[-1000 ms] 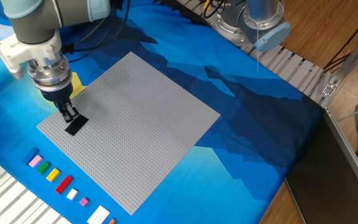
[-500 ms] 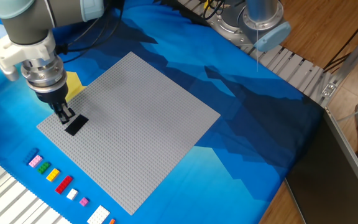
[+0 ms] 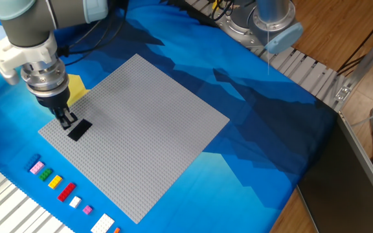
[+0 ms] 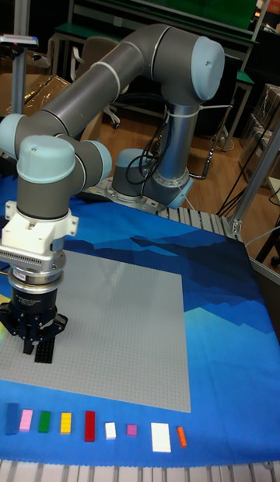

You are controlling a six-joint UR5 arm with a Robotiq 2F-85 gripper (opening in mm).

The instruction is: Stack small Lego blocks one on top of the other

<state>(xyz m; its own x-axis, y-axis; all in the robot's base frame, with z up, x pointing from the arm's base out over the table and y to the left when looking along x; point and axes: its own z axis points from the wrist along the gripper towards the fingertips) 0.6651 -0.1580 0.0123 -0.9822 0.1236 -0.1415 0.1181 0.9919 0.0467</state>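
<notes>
A: Where is the gripper point(image 3: 68, 121)?

B: Just left of the flat black brick point(image 3: 79, 130), which lies on the grey baseplate point(image 3: 141, 129) near its 9 o'clock corner. The fingers are clenched.

A: Advice?

B: Probably lift straight up, then fetch from the coloured brick row point(image 3: 62, 189) at 7 o'clock; align studs squarely before pressing.

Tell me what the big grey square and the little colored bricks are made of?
The grey baseplate looks like hard matte plastic: its surface is a fine grid of studs. The small bricks look like smooth, slightly shiny plastic, judging by their bright solid colors and crisp edges.
</notes>
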